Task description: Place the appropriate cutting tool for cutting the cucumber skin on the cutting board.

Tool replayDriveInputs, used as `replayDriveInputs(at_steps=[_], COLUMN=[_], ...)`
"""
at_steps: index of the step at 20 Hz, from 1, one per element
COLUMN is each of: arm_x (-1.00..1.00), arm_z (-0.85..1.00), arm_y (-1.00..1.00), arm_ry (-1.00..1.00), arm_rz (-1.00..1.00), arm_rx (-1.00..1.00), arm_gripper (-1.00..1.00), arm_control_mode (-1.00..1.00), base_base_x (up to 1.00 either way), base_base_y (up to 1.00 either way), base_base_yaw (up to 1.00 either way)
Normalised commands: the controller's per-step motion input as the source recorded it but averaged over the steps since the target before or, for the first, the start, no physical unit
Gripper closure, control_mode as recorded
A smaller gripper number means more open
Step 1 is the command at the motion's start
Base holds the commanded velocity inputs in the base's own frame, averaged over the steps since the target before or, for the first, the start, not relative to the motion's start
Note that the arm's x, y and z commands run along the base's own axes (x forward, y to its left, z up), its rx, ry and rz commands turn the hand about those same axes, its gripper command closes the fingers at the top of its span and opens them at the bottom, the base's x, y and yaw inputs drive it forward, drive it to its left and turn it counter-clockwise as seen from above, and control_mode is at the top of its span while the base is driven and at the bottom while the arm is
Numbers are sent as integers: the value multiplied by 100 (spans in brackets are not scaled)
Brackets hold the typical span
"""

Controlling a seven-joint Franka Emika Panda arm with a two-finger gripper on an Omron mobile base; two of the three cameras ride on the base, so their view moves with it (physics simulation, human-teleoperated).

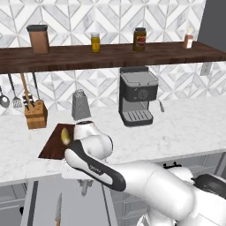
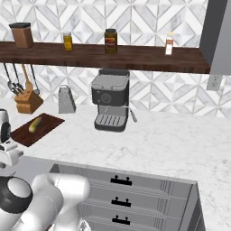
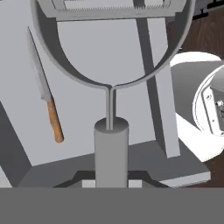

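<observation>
The gripper (image 3: pixel 111 186) was closed on the peeler (image 3: pixel 111 118); a knife (image 3: pixel 45 97) lay at its 9 o'clock.

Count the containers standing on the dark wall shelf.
4: a brown canister at the far left, a yellow jar, a dark red-labelled jar, and a small bottle at the right. None looks hidden.
</observation>
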Motion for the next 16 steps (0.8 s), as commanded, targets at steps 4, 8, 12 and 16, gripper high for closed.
replayDriveInputs(at_steps=[4,8,12,16], arm_x=[93,79,56,54], arm_z=[15,21,1,0], arm_y=[16,17,-3,-4], arm_ry=[1,0,0,0], arm_rz=[0,0,0,0], arm_rx=[-3,-3,-5,-3], arm_gripper=[100,100,100,100], arm_control_mode=[-100,-100,-100,-100], base_base_x=[0,0,0,0], base_base_y=[0,0,0,0], base_base_yaw=[0,0,0,0])
